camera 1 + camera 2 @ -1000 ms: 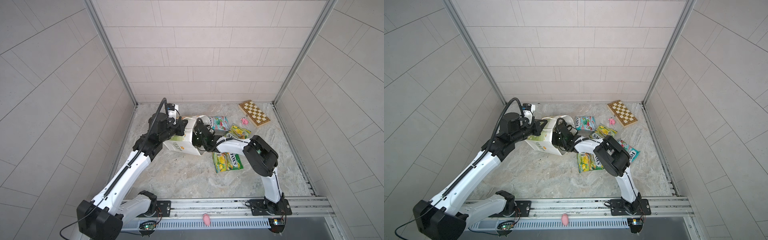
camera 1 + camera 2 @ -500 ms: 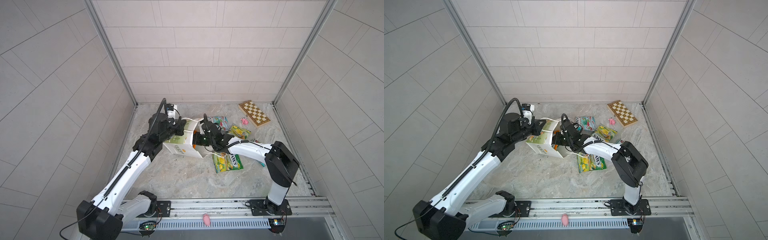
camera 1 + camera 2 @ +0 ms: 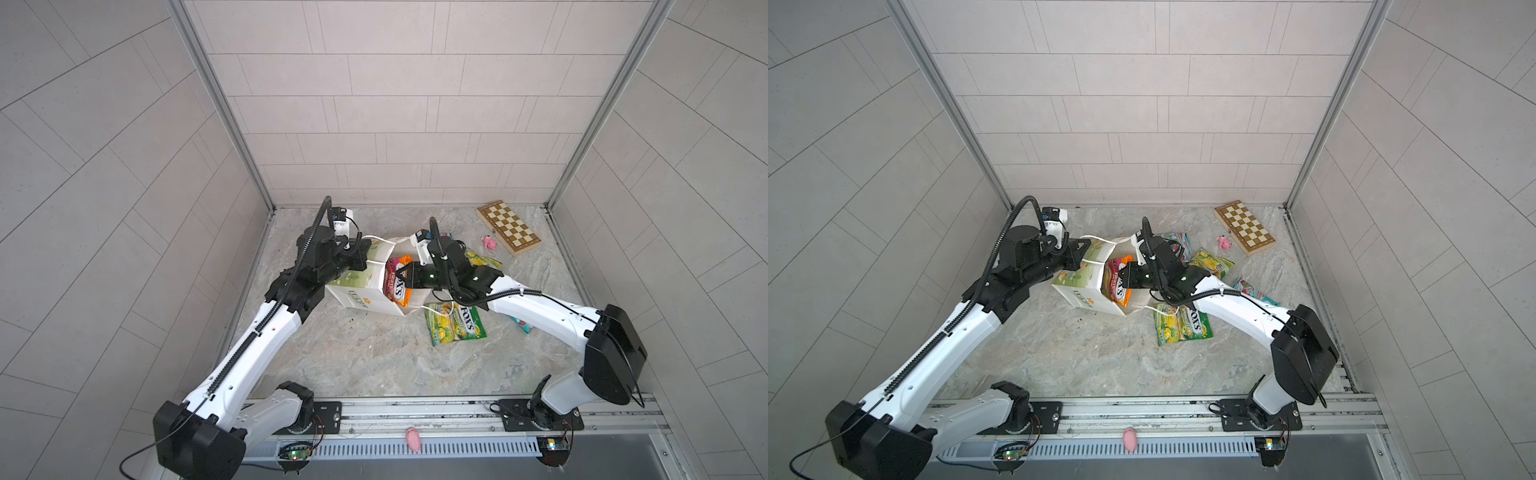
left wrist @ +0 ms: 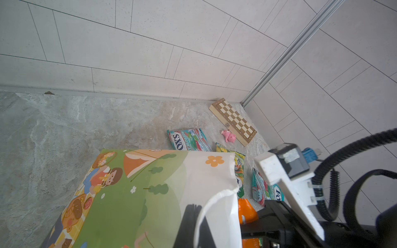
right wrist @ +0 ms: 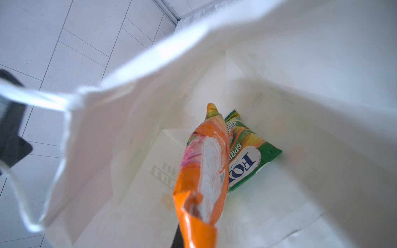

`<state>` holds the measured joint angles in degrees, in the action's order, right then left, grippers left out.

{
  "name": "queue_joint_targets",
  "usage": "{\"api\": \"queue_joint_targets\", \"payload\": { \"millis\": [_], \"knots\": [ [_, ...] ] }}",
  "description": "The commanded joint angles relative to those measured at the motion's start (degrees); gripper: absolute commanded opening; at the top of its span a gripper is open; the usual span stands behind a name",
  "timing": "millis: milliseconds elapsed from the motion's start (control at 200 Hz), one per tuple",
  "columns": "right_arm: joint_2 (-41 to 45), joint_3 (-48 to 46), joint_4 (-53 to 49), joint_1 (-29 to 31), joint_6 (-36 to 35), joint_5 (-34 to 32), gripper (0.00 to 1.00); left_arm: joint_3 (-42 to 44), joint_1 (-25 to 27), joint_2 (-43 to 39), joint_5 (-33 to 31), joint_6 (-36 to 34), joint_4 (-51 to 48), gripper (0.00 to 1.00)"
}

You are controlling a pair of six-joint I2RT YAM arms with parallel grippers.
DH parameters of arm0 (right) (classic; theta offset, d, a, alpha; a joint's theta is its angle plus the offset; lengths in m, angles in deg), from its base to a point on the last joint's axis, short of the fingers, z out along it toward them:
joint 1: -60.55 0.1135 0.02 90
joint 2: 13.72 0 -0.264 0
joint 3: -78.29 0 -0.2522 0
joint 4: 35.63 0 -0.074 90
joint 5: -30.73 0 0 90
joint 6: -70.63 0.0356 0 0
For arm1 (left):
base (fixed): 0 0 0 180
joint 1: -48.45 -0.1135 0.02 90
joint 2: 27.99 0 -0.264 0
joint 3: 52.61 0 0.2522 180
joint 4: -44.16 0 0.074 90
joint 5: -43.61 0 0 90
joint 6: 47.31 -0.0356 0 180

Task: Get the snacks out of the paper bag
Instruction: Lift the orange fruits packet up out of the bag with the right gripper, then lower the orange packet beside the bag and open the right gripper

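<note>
Orange-pink snack (image 3: 397, 283), clamped in right end effector (image 3: 406, 276), half inside paper bag (image 3: 358, 297).

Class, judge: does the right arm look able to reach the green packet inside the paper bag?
Probably not yet: the right gripper is shut on the orange packet, which hangs between it and the green packet.
</note>
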<state>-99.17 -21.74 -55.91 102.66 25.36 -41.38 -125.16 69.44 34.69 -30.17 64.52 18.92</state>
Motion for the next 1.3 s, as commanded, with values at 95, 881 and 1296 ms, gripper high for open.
{"api": "queue_joint_targets", "payload": {
  "millis": [95, 881, 1296],
  "knots": [
    [9.02, -0.81, -3.03, -1.41, -5.36, -0.95, 0.0, -0.26, -0.5, -1.37, -1.74, -0.66, -0.56, 0.0],
    [28.96, -3.69, -21.04, -24.58, -10.15, 1.02, 0.0, 0.58, -1.39, -3.6, -6.48, -0.55, -0.57, 0.0],
    [16.1, -10.44, -5.31, -26.86, -7.43, 14.02, 0.0, 1.34, -2.1, -5.14, -8.5, -0.72, -0.4, 0.0]
  ]
}}
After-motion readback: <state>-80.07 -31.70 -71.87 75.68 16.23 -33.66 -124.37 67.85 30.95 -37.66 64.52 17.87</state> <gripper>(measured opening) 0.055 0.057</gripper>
